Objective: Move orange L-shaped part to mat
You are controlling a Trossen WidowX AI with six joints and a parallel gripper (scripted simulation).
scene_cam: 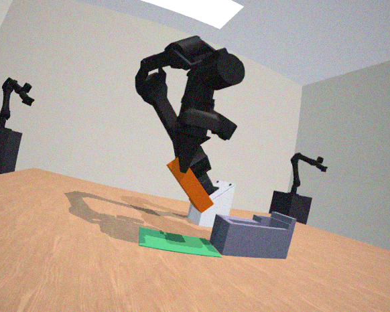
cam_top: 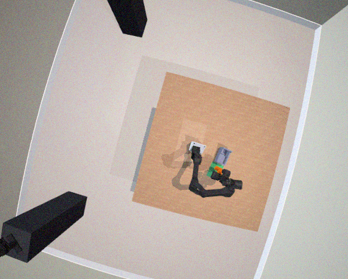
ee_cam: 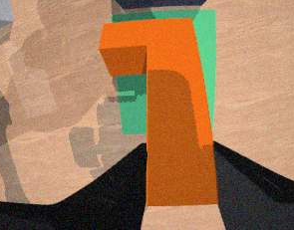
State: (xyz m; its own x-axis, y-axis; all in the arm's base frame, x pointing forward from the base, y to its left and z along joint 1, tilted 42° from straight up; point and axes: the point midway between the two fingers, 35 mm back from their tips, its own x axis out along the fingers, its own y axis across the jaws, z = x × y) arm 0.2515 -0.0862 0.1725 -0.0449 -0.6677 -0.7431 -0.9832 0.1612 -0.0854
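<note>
My gripper [cam_top: 215,175] [scene_cam: 184,168] [ee_cam: 177,149] is shut on the straight end of the orange L-shaped part [cam_top: 217,170] [scene_cam: 198,193] [ee_cam: 167,44]. The part hangs in the air, steeply tilted, with its L-shaped end lower and toward the tray side. It is above the green mat [cam_top: 210,173] [scene_cam: 151,240] [ee_cam: 206,39] and touches neither mat nor tray. The grey tray [cam_top: 219,161] [scene_cam: 255,243] stands against one end of the mat. Its pocket holds no part. In the wrist view, the part hides much of the mat.
The arm's white base [cam_top: 201,146] [scene_cam: 226,202] stands on the wooden table [cam_top: 243,120] [scene_cam: 104,274] near the tray and mat. The tray has a raised wall at its far end. Other arms on dark pedestals [scene_cam: 291,204] stand in the background. The arm's shadow falls across table and mat.
</note>
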